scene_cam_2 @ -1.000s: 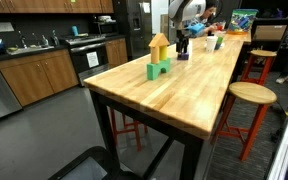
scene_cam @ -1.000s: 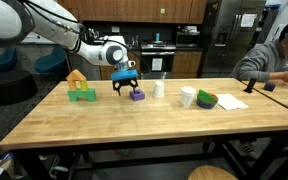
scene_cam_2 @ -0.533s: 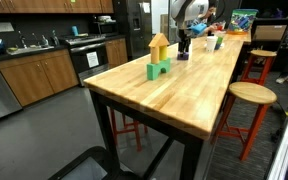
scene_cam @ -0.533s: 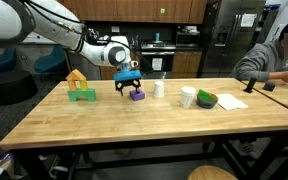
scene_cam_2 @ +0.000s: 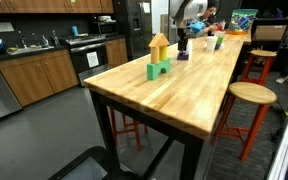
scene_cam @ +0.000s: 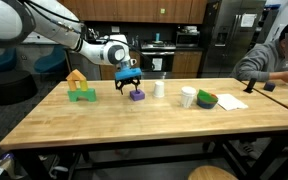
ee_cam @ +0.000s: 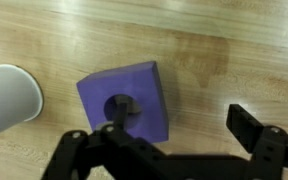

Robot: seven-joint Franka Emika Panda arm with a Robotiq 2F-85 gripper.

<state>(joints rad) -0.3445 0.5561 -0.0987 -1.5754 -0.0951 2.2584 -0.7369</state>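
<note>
One purple block (ee_cam: 124, 103) lies mid-frame in my wrist view, ungrasped on the table (ee_cam: 234, 50), my gripper (ee_cam: 164, 140) spread wide above it, empty; cup (ee_cam: 6, 100) at left edge.

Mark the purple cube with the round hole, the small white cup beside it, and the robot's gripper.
purple cube (ee_cam: 146, 95): wrist view, top face beside the hole.
small white cup (ee_cam: 6, 100): wrist view, its side.
gripper (scene_cam: 126, 86): in an exterior view, midway between its open fingertips.
</note>
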